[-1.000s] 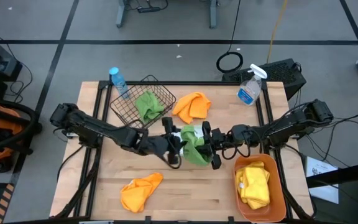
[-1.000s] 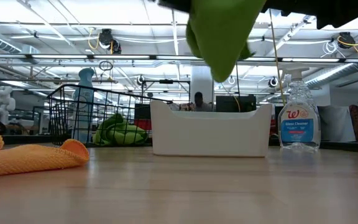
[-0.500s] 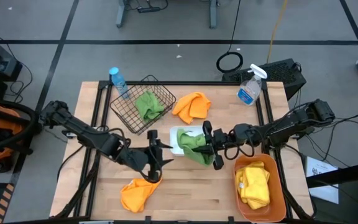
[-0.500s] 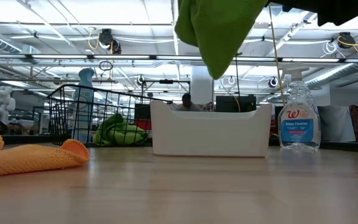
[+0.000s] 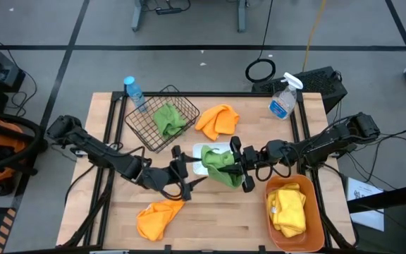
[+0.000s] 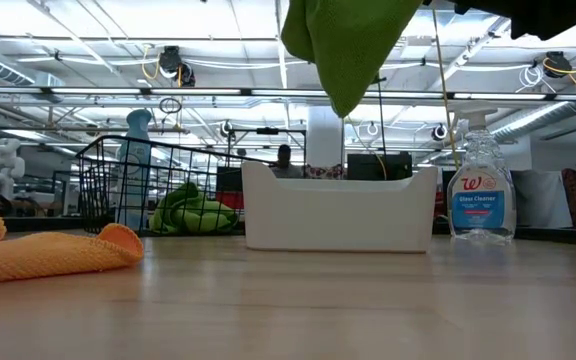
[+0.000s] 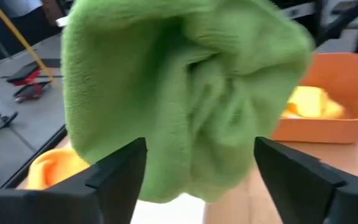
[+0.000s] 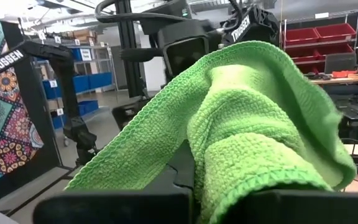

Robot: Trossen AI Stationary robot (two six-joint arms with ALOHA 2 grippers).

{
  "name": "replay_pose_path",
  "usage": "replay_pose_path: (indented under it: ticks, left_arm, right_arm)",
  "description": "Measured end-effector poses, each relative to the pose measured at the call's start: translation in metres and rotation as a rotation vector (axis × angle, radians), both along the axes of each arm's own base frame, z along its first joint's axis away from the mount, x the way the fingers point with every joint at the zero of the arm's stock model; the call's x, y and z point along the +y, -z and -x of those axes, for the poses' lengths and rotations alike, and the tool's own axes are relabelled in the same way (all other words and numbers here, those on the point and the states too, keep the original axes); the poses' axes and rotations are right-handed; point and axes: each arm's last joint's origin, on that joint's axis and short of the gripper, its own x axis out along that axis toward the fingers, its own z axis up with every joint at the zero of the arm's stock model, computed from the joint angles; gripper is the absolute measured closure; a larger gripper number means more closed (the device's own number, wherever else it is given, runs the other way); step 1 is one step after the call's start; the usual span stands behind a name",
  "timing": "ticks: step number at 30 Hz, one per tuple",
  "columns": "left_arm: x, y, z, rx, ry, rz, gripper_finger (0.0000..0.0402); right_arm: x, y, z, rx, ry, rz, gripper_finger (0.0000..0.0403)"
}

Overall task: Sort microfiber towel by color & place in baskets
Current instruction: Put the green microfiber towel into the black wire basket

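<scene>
My right gripper (image 5: 235, 166) is shut on a green towel (image 5: 219, 166) and holds it in the air above the white tray (image 5: 197, 152). In the low view the green towel (image 6: 353, 45) hangs above the tray (image 6: 338, 215). My left gripper (image 5: 187, 173) is open, level, just left of that towel, which fills the left wrist view (image 7: 185, 93) between the spread fingers. A second green towel (image 5: 166, 118) lies in the black wire basket (image 5: 136, 127). Two yellow towels (image 5: 287, 208) sit in the orange tub (image 5: 314, 212). One orange towel (image 5: 217, 120) lies behind the tray, another (image 5: 157, 215) near the front edge. My right gripper holds the green towel by a bunched fold (image 8: 241, 155), coming at it level from the table's right. The cloth is pinched between the fingers and fills most of the right wrist view. The towel is lifted clear and hangs slack below the gripper, above the white tray.
A clear spray bottle (image 5: 282, 100) stands at the far right of the table and a blue-capped bottle (image 5: 134, 92) beside the wire basket. Bare wood shows in the near middle between the front orange towel and the orange tub.
My left gripper has drawn back from the green towel toward the near left of the table, then edged a little back toward it, and stays open. The green towel has stayed in my right gripper and hangs slightly higher above the tray.
</scene>
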Motion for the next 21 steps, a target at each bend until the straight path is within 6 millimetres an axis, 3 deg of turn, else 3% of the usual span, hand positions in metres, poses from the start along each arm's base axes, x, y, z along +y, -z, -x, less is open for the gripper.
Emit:
replay_pose_path:
  ticks: [6,10,15,21]
  left_arm:
    - [0.023,0.02,-0.024,0.039,-0.053,-0.02,0.0041]
    - [0.026,0.03,-0.041,0.011,0.097,0.019,0.005]
    - [0.023,0.032,-0.048,-0.034,0.166,-0.061,0.0136]
    - [0.024,0.029,-0.046,-0.028,0.18,-0.069,0.0326]
  right_arm:
    - [0.0,0.0,0.0,-0.009,0.004,0.024,0.0397]
    - [0.0,0.001,0.0,0.006,0.006,0.034,0.0397]
    - [-0.001,0.004,-0.001,0.032,0.013,0.046,0.0397]
    - [-0.001,0.006,-0.001,0.051,0.013,0.051,0.0396]
